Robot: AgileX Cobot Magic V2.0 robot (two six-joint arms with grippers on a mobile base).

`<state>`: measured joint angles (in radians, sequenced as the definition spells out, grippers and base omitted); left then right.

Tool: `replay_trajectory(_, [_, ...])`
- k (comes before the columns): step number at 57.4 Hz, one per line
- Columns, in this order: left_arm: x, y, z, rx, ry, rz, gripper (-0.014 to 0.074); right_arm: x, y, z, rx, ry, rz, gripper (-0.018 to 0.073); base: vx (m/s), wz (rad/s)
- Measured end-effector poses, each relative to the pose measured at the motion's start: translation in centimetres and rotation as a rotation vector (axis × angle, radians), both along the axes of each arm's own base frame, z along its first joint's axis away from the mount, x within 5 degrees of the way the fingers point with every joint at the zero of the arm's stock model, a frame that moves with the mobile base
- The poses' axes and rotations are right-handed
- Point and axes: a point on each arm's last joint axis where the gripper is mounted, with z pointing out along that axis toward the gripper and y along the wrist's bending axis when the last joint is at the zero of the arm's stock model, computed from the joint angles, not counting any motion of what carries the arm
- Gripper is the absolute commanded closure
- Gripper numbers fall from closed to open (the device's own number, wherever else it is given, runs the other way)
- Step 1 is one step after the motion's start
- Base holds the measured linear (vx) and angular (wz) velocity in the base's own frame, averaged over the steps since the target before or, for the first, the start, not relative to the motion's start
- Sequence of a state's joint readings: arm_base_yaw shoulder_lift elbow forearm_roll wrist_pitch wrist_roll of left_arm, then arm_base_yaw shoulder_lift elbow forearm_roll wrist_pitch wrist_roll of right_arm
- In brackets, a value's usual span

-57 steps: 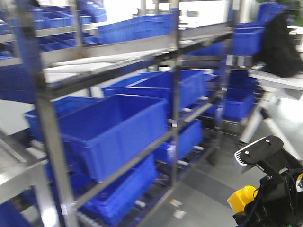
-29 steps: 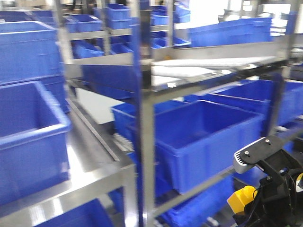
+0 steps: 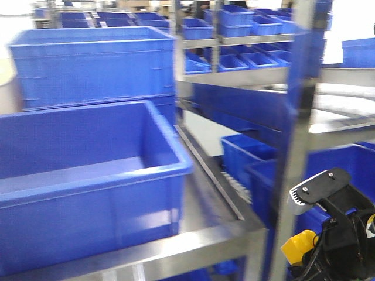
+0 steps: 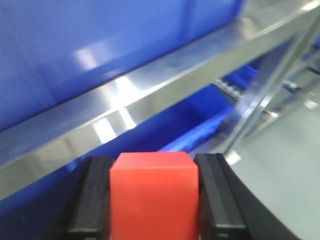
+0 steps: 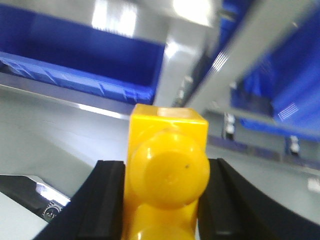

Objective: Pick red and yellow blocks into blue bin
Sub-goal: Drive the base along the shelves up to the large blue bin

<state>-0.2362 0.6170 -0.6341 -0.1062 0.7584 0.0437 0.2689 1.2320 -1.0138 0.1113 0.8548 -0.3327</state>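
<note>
I see a glossy yellow brick (image 5: 167,170), matt red cube (image 4: 152,195), smooth plastic blue bin (image 3: 88,222), reflective metal shelf rail (image 4: 150,95).

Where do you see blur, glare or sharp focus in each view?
Front view: sideways smear over the bin and shelf post; only the arm, lower right, is crisp. Left wrist view: cube sharp, background soft, white glare on the steel rail. Right wrist view: brick fairly sharp, background blurred, blown-out highlight at top.

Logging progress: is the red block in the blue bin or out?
Out: the red block is clamped in the left gripper, facing a steel shelf rail.
</note>
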Motion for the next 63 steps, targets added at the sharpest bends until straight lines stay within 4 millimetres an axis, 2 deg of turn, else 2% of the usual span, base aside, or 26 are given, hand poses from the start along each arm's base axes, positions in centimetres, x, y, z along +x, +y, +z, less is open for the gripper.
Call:
replay_trajectory(33, [0.00, 0.00, 0.00, 0.000, 0.000, 0.000, 0.0393, 0.00, 0.00, 0.00, 0.000, 0.000, 0.000, 0.0265, 0.09, 0.42])
replay_trajectory(63, [0.00, 0.00, 0.00, 0.000, 0.000, 0.000, 0.0393, 0.00, 0.00, 0.00, 0.000, 0.000, 0.000, 0.0265, 0.02, 0.09])
